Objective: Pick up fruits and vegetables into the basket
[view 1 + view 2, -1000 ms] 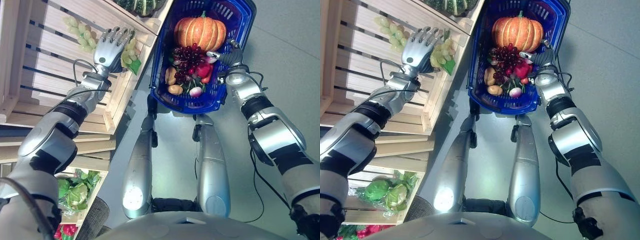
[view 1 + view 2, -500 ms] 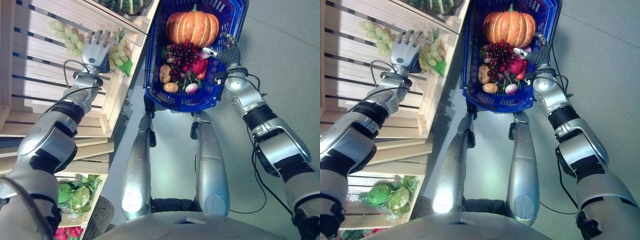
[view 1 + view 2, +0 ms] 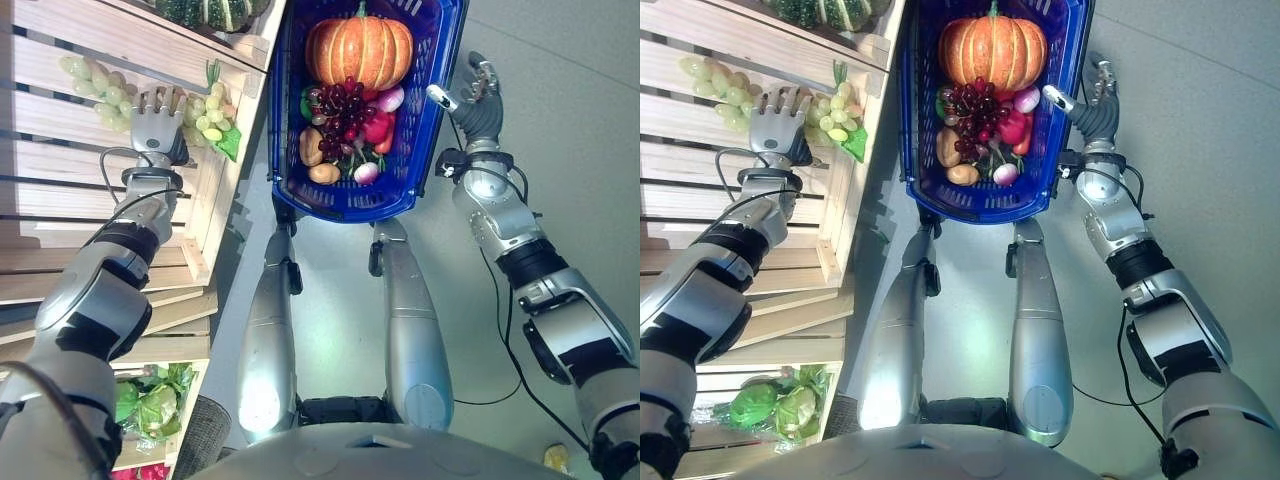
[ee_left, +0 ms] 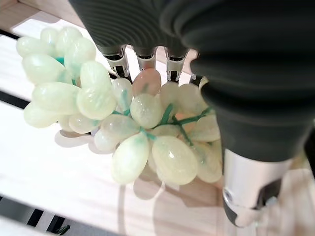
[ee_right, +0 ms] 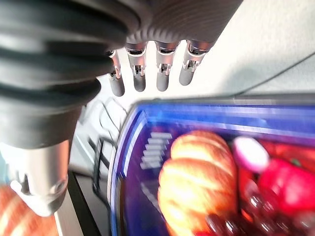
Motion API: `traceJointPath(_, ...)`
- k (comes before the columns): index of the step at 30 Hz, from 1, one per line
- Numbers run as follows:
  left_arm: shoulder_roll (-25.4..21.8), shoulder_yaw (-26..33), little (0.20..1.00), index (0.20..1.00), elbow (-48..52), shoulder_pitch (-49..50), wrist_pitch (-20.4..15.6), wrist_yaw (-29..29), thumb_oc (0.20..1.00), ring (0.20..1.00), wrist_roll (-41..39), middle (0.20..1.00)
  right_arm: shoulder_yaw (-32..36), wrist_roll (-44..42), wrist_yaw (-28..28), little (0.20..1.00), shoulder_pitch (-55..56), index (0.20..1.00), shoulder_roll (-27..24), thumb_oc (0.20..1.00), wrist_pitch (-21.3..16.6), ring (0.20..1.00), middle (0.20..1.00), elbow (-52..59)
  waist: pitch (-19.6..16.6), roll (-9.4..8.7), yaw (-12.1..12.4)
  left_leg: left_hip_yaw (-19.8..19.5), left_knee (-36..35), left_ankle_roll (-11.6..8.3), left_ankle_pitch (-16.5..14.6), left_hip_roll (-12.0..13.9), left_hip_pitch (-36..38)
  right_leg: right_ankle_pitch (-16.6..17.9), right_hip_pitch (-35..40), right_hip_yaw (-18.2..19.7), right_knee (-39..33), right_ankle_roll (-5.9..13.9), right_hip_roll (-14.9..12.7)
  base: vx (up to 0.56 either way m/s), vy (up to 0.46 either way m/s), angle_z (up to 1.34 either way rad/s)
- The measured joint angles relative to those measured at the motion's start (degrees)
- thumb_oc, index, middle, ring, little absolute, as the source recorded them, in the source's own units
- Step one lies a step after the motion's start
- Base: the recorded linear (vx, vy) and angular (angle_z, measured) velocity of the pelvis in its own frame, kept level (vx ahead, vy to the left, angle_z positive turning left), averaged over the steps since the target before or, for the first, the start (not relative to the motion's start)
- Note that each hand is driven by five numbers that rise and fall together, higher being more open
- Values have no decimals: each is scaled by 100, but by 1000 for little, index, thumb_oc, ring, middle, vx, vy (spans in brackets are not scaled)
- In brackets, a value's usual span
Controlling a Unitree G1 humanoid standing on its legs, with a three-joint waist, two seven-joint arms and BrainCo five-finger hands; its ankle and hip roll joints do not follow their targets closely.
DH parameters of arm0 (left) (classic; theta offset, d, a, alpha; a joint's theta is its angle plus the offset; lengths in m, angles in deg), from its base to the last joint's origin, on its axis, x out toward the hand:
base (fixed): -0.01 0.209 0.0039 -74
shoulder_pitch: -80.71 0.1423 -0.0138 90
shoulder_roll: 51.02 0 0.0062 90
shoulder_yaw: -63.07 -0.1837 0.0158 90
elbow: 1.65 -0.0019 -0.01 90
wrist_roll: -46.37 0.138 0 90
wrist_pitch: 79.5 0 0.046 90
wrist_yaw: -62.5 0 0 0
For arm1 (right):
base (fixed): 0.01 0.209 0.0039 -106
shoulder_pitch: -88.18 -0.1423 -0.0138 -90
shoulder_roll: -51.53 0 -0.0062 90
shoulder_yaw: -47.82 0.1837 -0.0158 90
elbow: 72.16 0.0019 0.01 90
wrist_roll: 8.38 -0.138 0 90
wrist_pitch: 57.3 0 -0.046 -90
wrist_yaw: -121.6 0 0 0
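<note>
A bunch of pale green grapes (image 3: 205,122) (image 4: 142,128) lies on a slatted wooden shelf (image 3: 60,190). My left hand (image 3: 150,122) rests flat over the bunch's middle, open, with its straight fingers (image 4: 118,61) past the grapes and its thumb beside them. The blue basket (image 3: 340,205) holds an orange pumpkin (image 3: 358,50), dark red grapes (image 3: 335,105), a red pepper (image 3: 375,128), potatoes (image 3: 311,147) and radishes (image 3: 366,172). My right hand (image 3: 478,105) is open and empty, just off the basket's right rim (image 5: 197,105).
A dark green squash (image 3: 205,12) sits in the crate above the grapes. Leafy greens (image 3: 150,400) lie on a lower shelf at the bottom left. Grey floor (image 3: 560,120) stretches to the right of the basket.
The camera has shifted, so the whole scene slid left. My right hand has drawn away from the basket's right rim. My left hand stays over the green grapes.
</note>
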Motion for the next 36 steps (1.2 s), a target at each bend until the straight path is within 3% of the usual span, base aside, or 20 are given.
traceJointPath(8, -25, 174, 1000, 1000, -306, 44, 63, 278, 1000, 1000, 1, 1000, 470, 54, -610, 1000, 285, 1000, -12, 1000, -638, 1000, 1000, 117, 9, -103, -140, 44, 10, 21, -26, 10, -61, 86, 0, 16, -154, 19, 15, 1, -6, -2)
traceJointPath(17, -25, 173, 1000, 1000, -303, 44, 223, 383, 1000, 1000, 85, 1000, 476, 187, -636, 1000, 265, 1000, -9, 1000, -698, 1000, 1000, 414, 9, -129, -152, 44, 12, 24, -28, 17, -88, 109, -1, 15, -210, 24, 23, 0, 0, 0)
traceJointPath(18, -24, 173, 865, 865, -304, 43, 235, 406, 865, 865, 111, 865, 476, 193, -640, 1000, 263, 1000, -9, 1000, -698, 1000, 1000, 438, 9, -130, -151, 44, 12, 24, -28, 19, -95, 120, -1, 13, -227, 26, 25, 0, 0, 0)
traceJointPath(19, -24, 173, 573, 573, -304, 44, 240, 435, 573, 573, 124, 573, 476, 233, -650, 1000, 262, 1000, -9, 1000, -698, 1000, 1000, 472, 9, -130, -151, 44, 12, 25, -29, 19, -103, 126, -1, 12, -238, 26, 26, 0, 0, 0)
traceJointPath(20, -23, 173, 200, 200, -303, 42, 239, 441, 200, 200, 127, 200, 476, 242, -667, 1000, 263, 1000, -8, 1000, -698, 1000, 1000, 533, 9, -130, -151, 41, 12, 26, -29, 19, -106, 127, -1, 11, -240, 27, 26, 0, 0, 0)
traceJointPath(36, -22, 198, 200, 200, -322, -91, 230, 127, 200, 200, 73, 200, 475, 413, -843, 1000, 366, 1000, 24, 1000, -697, 1000, 1000, 777, 9, -137, -167, 41, 34, 30, -32, 13, -108, 130, 1, 13, -231, 25, 22, 0, 0, 0)
